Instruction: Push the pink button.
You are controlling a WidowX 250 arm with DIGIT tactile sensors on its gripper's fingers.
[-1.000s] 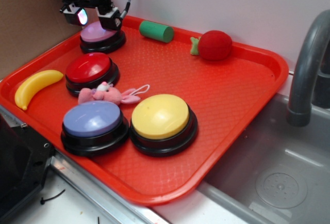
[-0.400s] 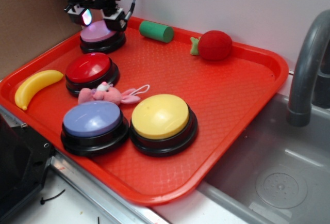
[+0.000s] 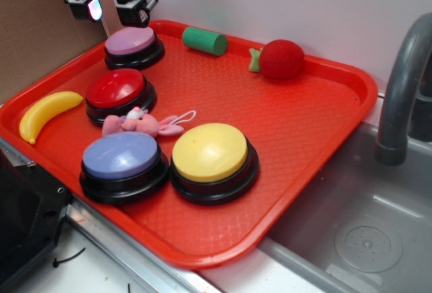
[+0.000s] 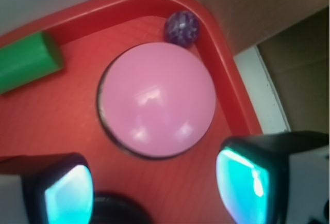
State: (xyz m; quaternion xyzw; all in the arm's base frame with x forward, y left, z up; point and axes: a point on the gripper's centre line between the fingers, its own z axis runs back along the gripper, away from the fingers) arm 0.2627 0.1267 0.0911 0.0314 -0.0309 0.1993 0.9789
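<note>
The pink button (image 3: 130, 41) (image 4: 156, 99), a pale pink dome on a black base, sits in the tray's back left corner. My gripper (image 3: 111, 7) (image 4: 154, 190) hangs well above it and slightly to its left, not touching it. Its two fingers are spread wide apart with nothing between them. In the wrist view the whole dome shows uncovered beyond the fingertips (image 4: 242, 185).
On the red tray (image 3: 324, 124) also lie a red button (image 3: 116, 90), a lavender-blue button (image 3: 121, 156), a yellow button (image 3: 210, 152), a pink plush bunny (image 3: 143, 123), a banana (image 3: 47, 112), a green cylinder (image 3: 204, 40), a red strawberry (image 3: 279, 59) and a purple ball (image 4: 181, 27). A sink and grey faucet (image 3: 405, 84) stand right.
My gripper has risen off the pink button and drifted left. One second ago it sat low right at the dome; now the dome is fully exposed.
</note>
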